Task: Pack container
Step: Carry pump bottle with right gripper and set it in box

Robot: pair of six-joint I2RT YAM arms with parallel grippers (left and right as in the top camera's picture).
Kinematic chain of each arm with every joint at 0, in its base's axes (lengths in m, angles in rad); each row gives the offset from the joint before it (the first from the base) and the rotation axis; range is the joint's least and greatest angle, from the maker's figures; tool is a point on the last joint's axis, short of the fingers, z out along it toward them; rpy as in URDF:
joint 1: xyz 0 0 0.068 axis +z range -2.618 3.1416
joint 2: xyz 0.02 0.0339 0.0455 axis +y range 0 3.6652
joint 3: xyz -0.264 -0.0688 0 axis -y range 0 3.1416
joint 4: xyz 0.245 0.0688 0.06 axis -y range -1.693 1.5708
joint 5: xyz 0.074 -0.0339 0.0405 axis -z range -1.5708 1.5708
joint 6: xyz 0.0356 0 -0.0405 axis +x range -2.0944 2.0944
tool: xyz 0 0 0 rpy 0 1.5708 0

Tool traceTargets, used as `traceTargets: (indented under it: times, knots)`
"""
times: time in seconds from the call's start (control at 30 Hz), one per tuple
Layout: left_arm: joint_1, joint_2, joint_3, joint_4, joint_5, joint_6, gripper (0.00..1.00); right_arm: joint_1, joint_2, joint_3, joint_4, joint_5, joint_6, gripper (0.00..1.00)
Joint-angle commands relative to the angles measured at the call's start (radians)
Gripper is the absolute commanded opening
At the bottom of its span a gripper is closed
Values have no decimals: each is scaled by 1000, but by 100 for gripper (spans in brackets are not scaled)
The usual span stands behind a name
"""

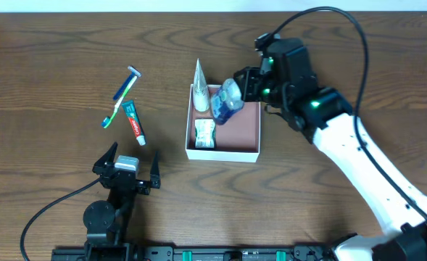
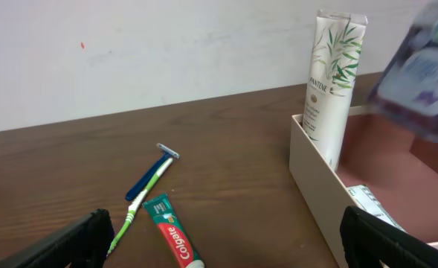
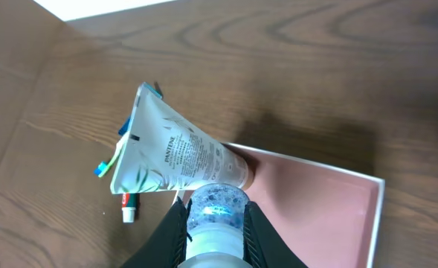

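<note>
A clear blue bottle (image 3: 217, 205) fills the bottom of my right wrist view. The right gripper (image 3: 215, 242) has its two fingers closed on the bottle's sides. The bottle hangs over the far end of the container (image 1: 243, 129), which sits near the middle of the table (image 1: 54, 43).

A white tube (image 1: 199, 90) stands upright in the container's far left corner, close beside the bottle; I cannot tell if they touch. A packet (image 1: 204, 134) lies flat on the container floor below it.

Well to the left, a razor (image 1: 126, 83) and a toothbrush (image 1: 117, 107) lie together, with a toothpaste (image 1: 134, 122) just beside them.

The left gripper (image 1: 135, 152) rests near these, its fingers spread wide and holding nothing.

In all I count one container and six items: three at the container and three loose.
</note>
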Motion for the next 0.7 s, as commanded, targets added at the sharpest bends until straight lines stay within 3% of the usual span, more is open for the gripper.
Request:
traceTargets:
  times: [0.0,0.67]
  knots:
    - [4,1,-18,-31,28,16,98,19,16,18,24,29,38,12]
    - [4,1,-18,-31,28,16,98,30,124,18,52,160,21,10]
